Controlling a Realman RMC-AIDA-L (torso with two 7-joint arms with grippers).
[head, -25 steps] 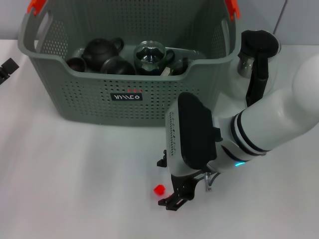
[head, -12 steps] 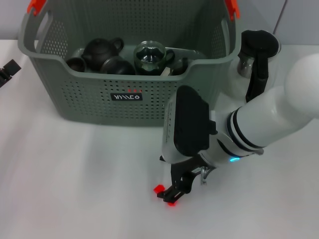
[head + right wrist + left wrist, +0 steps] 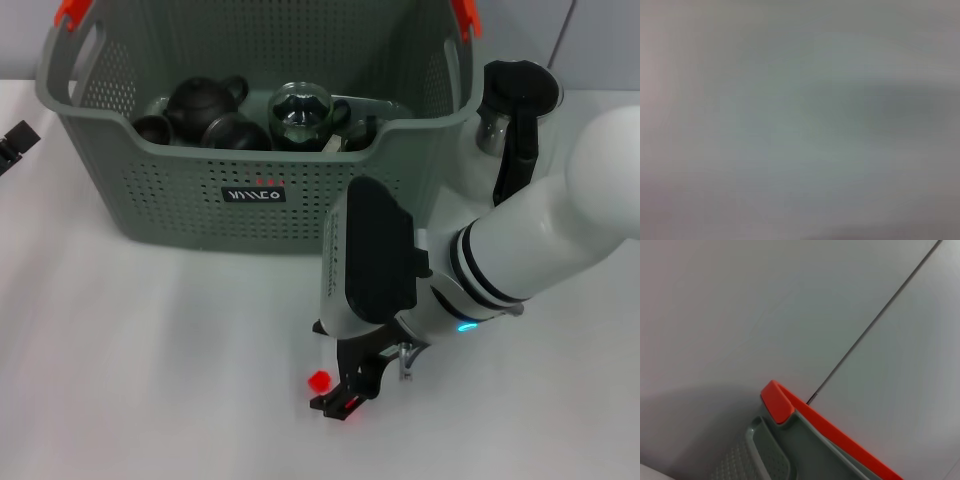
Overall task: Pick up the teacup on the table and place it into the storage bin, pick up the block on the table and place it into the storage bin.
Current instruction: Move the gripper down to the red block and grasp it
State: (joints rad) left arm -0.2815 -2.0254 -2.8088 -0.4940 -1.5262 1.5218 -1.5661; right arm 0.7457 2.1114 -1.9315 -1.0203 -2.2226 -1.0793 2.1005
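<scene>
white matte table (image 3: 150,340) lying under pale wall | perforated grey-green storage bin (image 3: 250,190) sitting upper centre, holding dark glossy teaware | small red block (image 3: 319,381) resting lower centre | right gripper (image 3: 345,395) hovering beside it, fingers spread | left gripper (image 3: 14,142) idling at left edge, fingers unclear

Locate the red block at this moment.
In the head view, the red block lies on the white table, in front of the storage bin, beside the right gripper.
</scene>
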